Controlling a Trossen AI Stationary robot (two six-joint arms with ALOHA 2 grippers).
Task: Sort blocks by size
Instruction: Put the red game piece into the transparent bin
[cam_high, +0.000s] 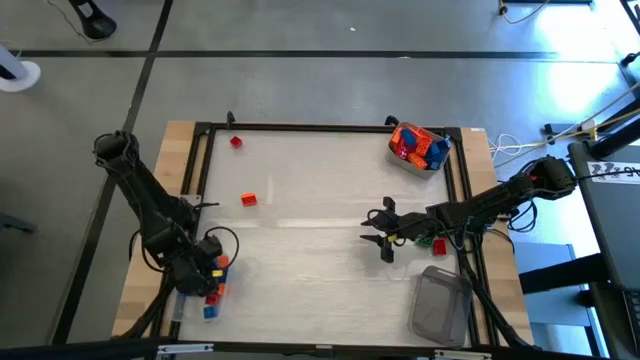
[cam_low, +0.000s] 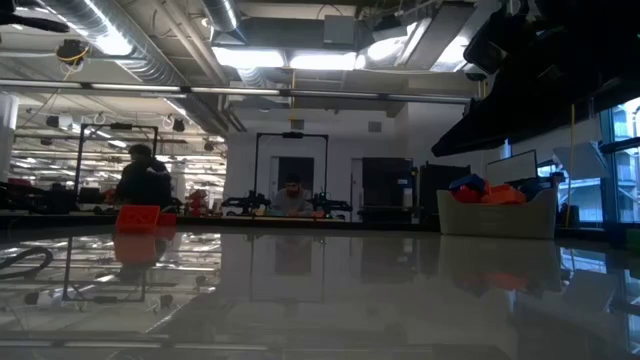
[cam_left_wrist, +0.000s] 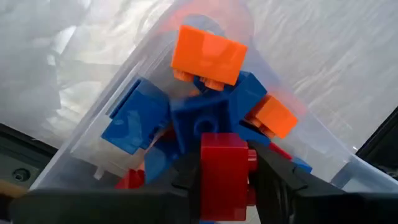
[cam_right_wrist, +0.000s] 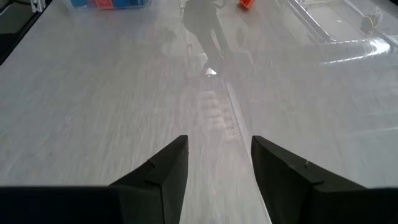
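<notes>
My worktop (cam_high: 320, 240) is pale and glossy, edged by a dark frame (cam_high: 330, 128) with bare wood showing along both sides. Three clear tubs sit on it. One tub (cam_high: 441, 306) lies near the front on my right side, just inside the frame. A second tub (cam_high: 422, 150) stands at the far right corner; from table height it shows as a pale box (cam_low: 497, 215). The third tub (cam_left_wrist: 155, 93) is at the front on my left, tilted. Grey floor (cam_high: 300, 80) with dark seams lies beyond. Cables (cam_high: 520, 145) trail off the right edge. Across the room, two people (cam_low: 145, 180) sit at benches under ceiling lights (cam_low: 300, 60).
</notes>
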